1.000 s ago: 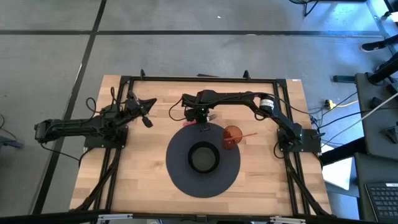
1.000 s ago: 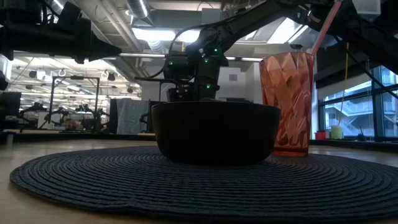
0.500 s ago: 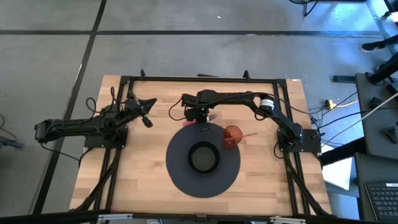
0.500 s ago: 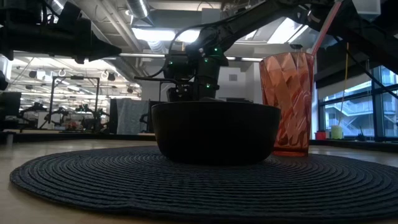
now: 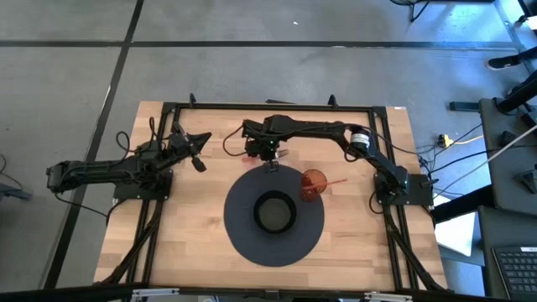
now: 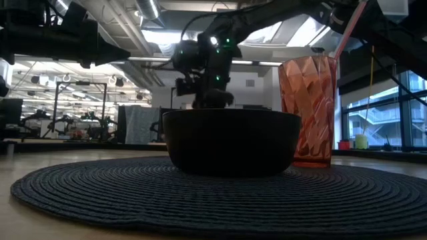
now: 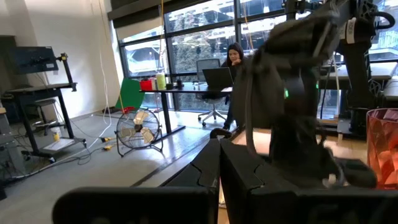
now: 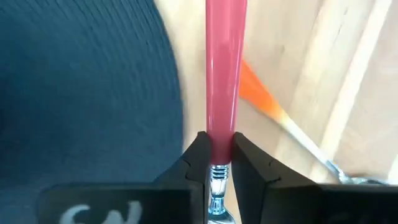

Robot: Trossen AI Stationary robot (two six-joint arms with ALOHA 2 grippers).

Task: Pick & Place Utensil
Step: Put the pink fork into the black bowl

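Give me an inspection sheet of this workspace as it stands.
Surface: wooden table, round dark mat.
Job's things: bowl at mat centre; red cup with straw; pink-handled utensil in right claw; orange-handled utensil on table.
Clutter: nothing seen.
Grippers: right claw shut on pink-handled utensil beyond the mat; left claw shut, parked.
Cables: along the frame.
Surroundings: person at desk, fan.

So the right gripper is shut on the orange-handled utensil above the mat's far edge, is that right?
Not quite: the right gripper is shut on the pink-handled utensil. The orange-handled utensil lies loose on the table beside it, as the right wrist view shows.
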